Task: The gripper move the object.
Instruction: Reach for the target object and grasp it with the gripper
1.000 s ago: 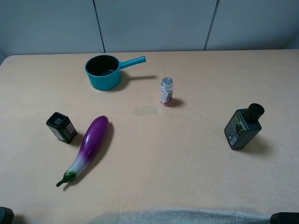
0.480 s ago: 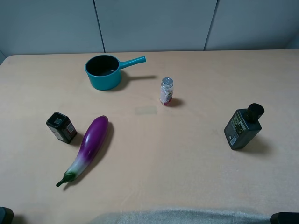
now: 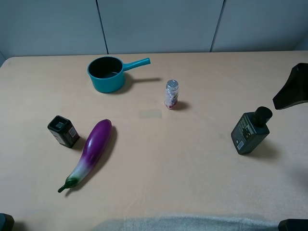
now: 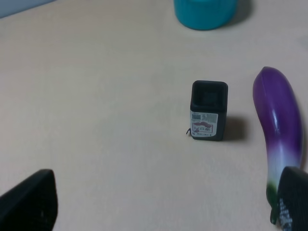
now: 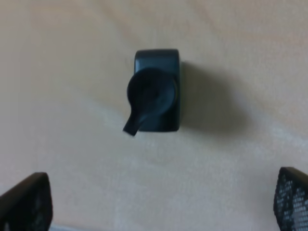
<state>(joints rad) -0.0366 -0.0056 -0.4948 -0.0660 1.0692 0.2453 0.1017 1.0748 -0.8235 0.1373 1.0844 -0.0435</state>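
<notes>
The object is a dark green-black flat bottle (image 3: pixel 250 131) with a round black cap, standing upright at the right of the table. My right gripper (image 3: pixel 290 89) shows as a black shape at the right edge, above and just right of the bottle, apart from it. In the right wrist view I look down on the bottle (image 5: pixel 156 91). The right gripper (image 5: pixel 159 197) is open, with its two fingers wide apart and the bottle ahead of them. My left gripper (image 4: pixel 166 192) is open and empty over the left side of the table.
A teal saucepan (image 3: pixel 107 73) stands at the back left and a small clear silver-capped shaker (image 3: pixel 171 94) near the middle. A small black box (image 3: pixel 63 130) and a purple eggplant (image 3: pixel 91 151) lie at the left. Both also show in the left wrist view: the box (image 4: pixel 208 110) and the eggplant (image 4: pixel 281 130).
My right gripper has come into the exterior view from the right edge, close to the bottle. The bottle and the other things have not moved.
</notes>
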